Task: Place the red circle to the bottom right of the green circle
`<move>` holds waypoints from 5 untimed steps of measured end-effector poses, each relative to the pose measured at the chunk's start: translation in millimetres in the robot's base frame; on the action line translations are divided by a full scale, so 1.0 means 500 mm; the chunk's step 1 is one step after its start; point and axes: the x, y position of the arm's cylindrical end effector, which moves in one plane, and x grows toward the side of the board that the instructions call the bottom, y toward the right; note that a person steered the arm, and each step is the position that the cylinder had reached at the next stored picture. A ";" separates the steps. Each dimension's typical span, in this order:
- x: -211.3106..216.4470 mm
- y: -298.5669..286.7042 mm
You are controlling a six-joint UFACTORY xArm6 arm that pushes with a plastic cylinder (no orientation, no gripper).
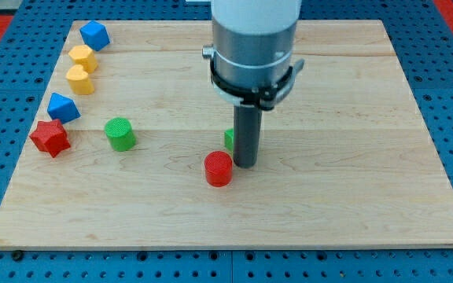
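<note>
No jaws are fitted; my tip (246, 165) is seen at frame centre, just right of the red circle (219, 168), with a green block (230, 139) partly hidden behind the rod. The green circle (119, 134) is set well apart at centre left, near the red star (50, 137).

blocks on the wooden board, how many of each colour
Blue: 2, a blue block and a blue block
Yellow: 2, a yellow block and a yellow heart-like block
Red: 2, the red star block and the red circle
Green: 2, the green circle and a green block half hidden behind my tip
Total: 8
</note>
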 end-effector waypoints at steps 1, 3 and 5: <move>-0.015 0.000; 0.140 -0.034; 0.122 0.020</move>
